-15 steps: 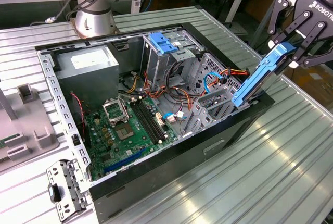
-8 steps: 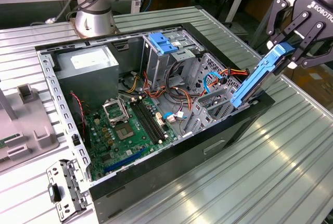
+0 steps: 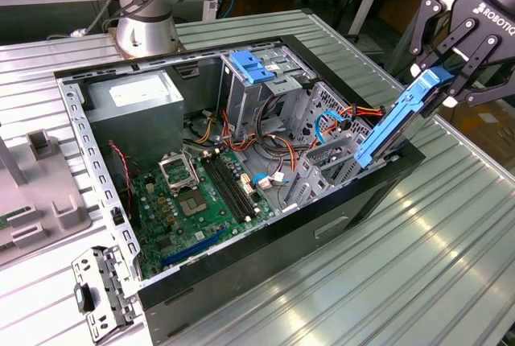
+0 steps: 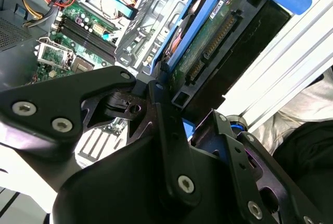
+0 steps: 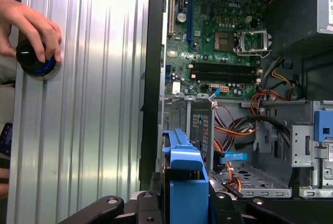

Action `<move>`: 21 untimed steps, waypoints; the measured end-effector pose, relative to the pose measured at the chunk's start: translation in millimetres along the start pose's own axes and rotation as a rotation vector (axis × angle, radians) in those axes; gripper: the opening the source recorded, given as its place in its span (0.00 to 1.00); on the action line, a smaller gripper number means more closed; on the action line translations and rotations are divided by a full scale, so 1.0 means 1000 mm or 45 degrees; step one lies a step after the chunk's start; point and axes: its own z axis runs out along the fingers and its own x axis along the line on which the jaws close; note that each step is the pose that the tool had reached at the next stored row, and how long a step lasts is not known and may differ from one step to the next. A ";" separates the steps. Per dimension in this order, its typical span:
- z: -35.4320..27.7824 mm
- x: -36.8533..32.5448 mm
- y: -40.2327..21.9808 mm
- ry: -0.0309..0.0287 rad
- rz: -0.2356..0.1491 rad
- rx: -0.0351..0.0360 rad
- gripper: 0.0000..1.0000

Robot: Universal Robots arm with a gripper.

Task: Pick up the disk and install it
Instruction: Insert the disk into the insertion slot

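The disk [image 3: 398, 125] is a flat drive in blue side rails, tilted steeply over the open computer case's [image 3: 241, 269] wall at the exterior view's right. Its lower end reaches down beside the perforated metal bay [image 3: 334, 157]. My gripper [image 3: 447, 87] is shut on its upper end. The second wrist view shows the disk's [image 4: 218, 41] circuit-board face and connector between my black fingers [image 4: 161, 130]. In the first wrist view its blue rail [image 5: 184, 174] stands edge-on above the bay floor [image 5: 255, 179].
Inside the case lie the green motherboard [image 3: 201, 193], a grey power-supply box [image 3: 133, 96], a tall cage with a blue latch [image 3: 251, 66] and loose cables [image 3: 354, 117]. A person's hand [image 5: 31, 26] rests on a black knob [image 5: 34, 60] on the ribbed table [image 3: 418, 265].
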 end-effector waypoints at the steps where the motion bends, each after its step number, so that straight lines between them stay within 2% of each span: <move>1: 0.0001 0.0000 0.0002 0.0000 0.000 0.0000 0.37; 21: 0.0019 0.0000 0.0055 0.0000 0.000 0.0000 0.37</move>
